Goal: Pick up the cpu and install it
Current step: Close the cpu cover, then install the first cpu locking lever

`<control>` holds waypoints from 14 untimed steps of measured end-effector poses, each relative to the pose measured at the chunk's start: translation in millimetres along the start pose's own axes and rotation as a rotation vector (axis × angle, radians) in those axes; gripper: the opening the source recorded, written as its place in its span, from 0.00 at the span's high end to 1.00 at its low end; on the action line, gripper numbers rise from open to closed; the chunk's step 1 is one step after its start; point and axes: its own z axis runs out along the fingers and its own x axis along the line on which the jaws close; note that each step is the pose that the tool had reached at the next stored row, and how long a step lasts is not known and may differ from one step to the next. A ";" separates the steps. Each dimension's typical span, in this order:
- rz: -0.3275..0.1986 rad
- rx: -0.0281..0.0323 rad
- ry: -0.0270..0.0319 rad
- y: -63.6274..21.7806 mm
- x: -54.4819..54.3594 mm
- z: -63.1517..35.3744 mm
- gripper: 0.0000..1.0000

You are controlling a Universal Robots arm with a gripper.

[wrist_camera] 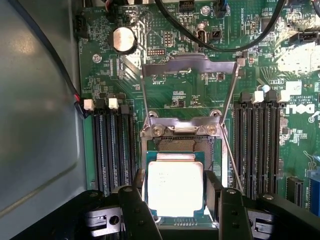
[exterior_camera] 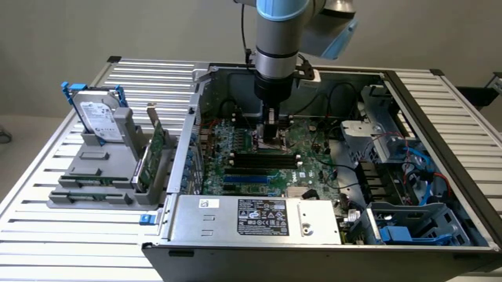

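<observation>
- Fingers (wrist_camera: 138, 197) pinch the cpu (wrist_camera: 175, 187) by two opposite edges, spread only as wide as the chip.
- The cpu hangs over the socket (wrist_camera: 181, 145) on the motherboard (wrist_camera: 100, 75), pale top up; whether it is seated I cannot tell.
- The load plate (wrist_camera: 189, 64) stands swung open beyond the socket.
- Memory slots (wrist_camera: 112, 150) crowd both sides, and the case wall (wrist_camera: 35, 125) is near one.
- The gripper (exterior_camera: 271, 140) reaches down inside the open computer case (exterior_camera: 314, 258).

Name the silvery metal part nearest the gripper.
The small square silver-topped cpu, held in the gripper over the socket; the larger labelled hard drive stands outside the case.
</observation>
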 end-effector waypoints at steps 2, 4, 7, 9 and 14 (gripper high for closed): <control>0.002 -0.0026 -0.0056 0.0 0.0 0.1 0.45; 0.003 -0.0060 -0.0123 -0.1 -0.1 0.1 0.45; 0.005 -0.0105 -0.0183 0.0 -0.4 0.0 0.45; 0.007 -0.0146 -0.0198 0.0 -0.8 0.0 0.45; 0.009 -0.0251 -0.0198 0.0 -2.5 0.8 0.45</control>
